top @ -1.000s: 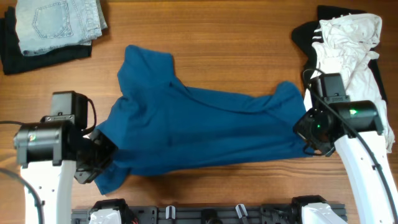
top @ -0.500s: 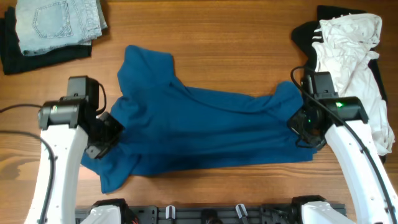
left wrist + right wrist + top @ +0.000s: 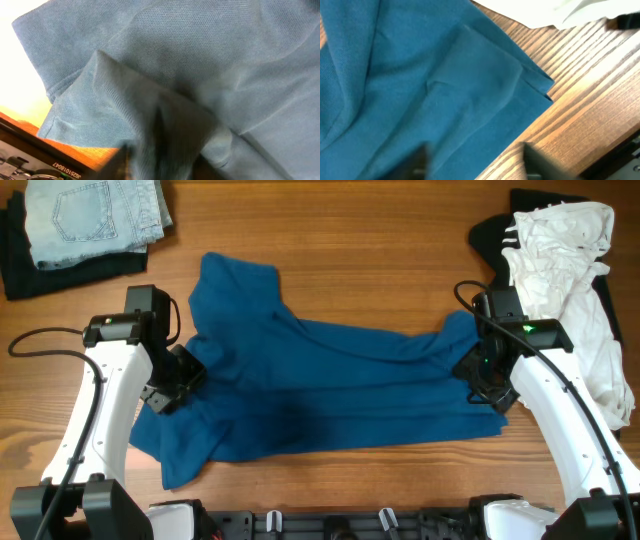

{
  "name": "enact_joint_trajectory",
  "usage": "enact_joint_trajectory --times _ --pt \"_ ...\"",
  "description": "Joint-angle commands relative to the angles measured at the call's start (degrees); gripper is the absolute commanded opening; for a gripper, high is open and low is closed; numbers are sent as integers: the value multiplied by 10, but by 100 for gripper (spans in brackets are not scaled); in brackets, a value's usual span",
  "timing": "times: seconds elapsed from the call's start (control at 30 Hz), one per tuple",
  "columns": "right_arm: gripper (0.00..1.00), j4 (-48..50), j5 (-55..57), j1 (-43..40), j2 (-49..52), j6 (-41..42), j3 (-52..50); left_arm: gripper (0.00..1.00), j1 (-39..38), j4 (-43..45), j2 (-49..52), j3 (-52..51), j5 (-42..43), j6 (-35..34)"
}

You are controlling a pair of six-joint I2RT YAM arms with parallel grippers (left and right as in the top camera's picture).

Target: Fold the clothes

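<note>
A blue shirt (image 3: 330,390) lies spread across the middle of the wooden table, collar end to the far left. My left gripper (image 3: 172,383) sits over its left edge. In the left wrist view the shirt (image 3: 200,60) fills the frame, and the blurred left gripper (image 3: 160,167) has its fingers apart with a loose fold of cloth between them. My right gripper (image 3: 482,375) hovers at the shirt's right edge. In the right wrist view the right gripper (image 3: 477,160) is open wide above the shirt's corner (image 3: 420,75) and bare wood.
Folded light denim jeans (image 3: 95,215) rest on a black garment (image 3: 60,275) at the far left corner. A heap of white and black clothes (image 3: 565,250) lies at the right edge. A dark rail (image 3: 330,525) runs along the near edge.
Both arms moved away from the near edge and inward, carrying the shirt's side edges. Both grippers, shut on the cloth before, have since opened.
</note>
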Motion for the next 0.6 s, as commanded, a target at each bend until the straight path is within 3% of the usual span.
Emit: enact_joint_trajectory --times 0.0,0.13,0.23,0.3,0.47,0.57 --pt "96 13 2 0 4 -11 -3 86 5 11 3 -4 -12 1" --pt "99 59 -7 0 4 -50 -3 85 5 58 2 0 -12 3" --pt "100 122 -56 0 4 -132 -2 84 5 105 2 23 -9 28" --pt "99 162 -94 0 4 -185 -1 80 5 146 2 36 15 58" --pt "98 218 -118 -14 35 -205 14 76 5 275 23 39 118 97" --pt "98 219 -159 -37 81 -238 48 79 5 335 63 44 159 125"
